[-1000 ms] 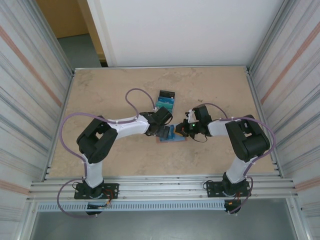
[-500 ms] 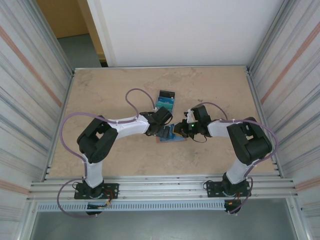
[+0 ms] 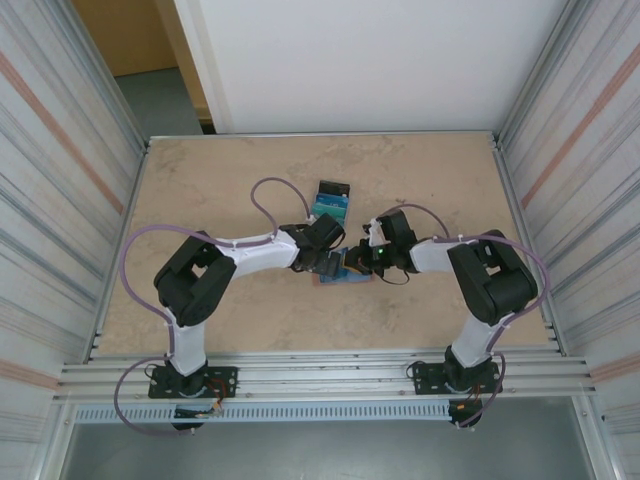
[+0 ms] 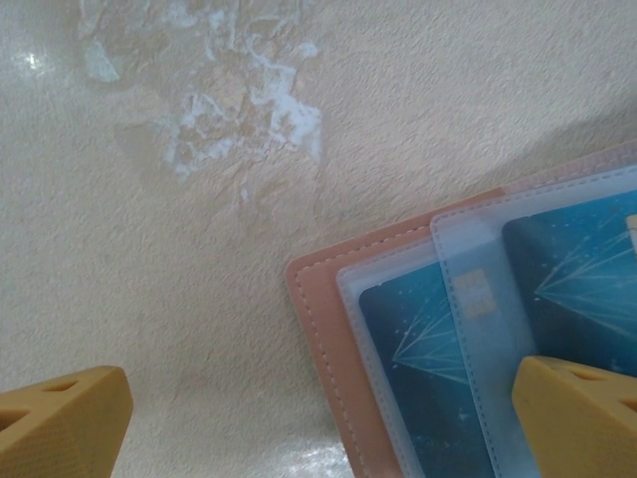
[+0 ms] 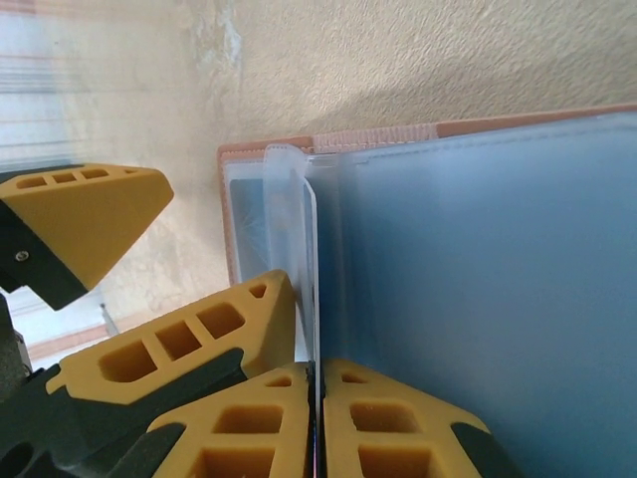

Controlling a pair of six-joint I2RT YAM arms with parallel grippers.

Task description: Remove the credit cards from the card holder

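- Pull with the right tool [image 5: 317, 403], which is pinched shut on the thin edge of a clear sleeve [image 5: 311, 249] of the card holder [image 4: 311, 299]. Cannot tell whether a card sits inside that pinch, so look for a card's edge between the pads before drawing back.
- Draw slowly and level along the pocket's mouth rather than upward. A lift would likely drag the whole card holder along.
- Brace with the left tool [image 4: 320, 398], spread wide and gripping nothing, with one fingertip over the pockets and the other over bare tabletop [image 4: 199, 249]. Cannot tell whether either fingertip touches. Set the one over the pockets down on a spot clear of the sleeve being worked, so the holder stays flat.
- Find the card holder lying open near the middle of the tabletop between the two tools, salmon border at the edge and clear pockets facing up.
- Count near to far:
  - two arms, two tools and one card holder
  - two dark teal cards [image 4: 423, 349] inside its pockets, as the left wrist view shows
  - just beyond the holder, a small pile of loose cards [image 3: 329, 200] with one black, one blue and one teal showing. Cannot tell whether more lie in the pile.
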